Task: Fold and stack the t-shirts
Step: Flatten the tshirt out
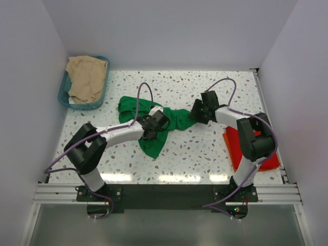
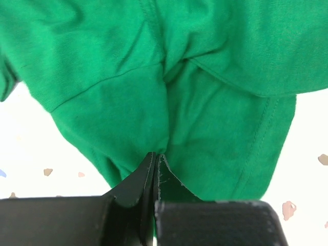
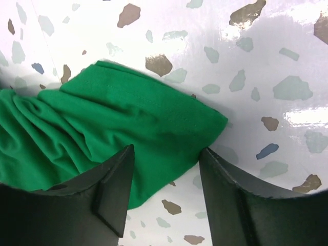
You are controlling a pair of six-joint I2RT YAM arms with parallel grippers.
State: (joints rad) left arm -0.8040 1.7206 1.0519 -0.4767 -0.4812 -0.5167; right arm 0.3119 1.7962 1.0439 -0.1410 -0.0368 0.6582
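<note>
The bright green t-shirt (image 1: 154, 123) lies crumpled across the middle of the table. My left gripper (image 1: 152, 129) is shut on a fold of it; in the left wrist view the gripper (image 2: 155, 156) has its jaws pressed together with the green t-shirt (image 2: 154, 77) pinched at their tips. My right gripper (image 1: 197, 111) is open at the shirt's right end; in the right wrist view the gripper (image 3: 166, 154) straddles a corner of the green cloth (image 3: 128, 123) lying on the table. The red-orange t-shirt (image 1: 253, 151) lies folded at the right edge, partly under the right arm.
A teal plastic basket (image 1: 65, 92) with a beige cloth (image 1: 87, 77) in it stands at the back left corner. White walls enclose the speckled table (image 1: 205, 154) on three sides.
</note>
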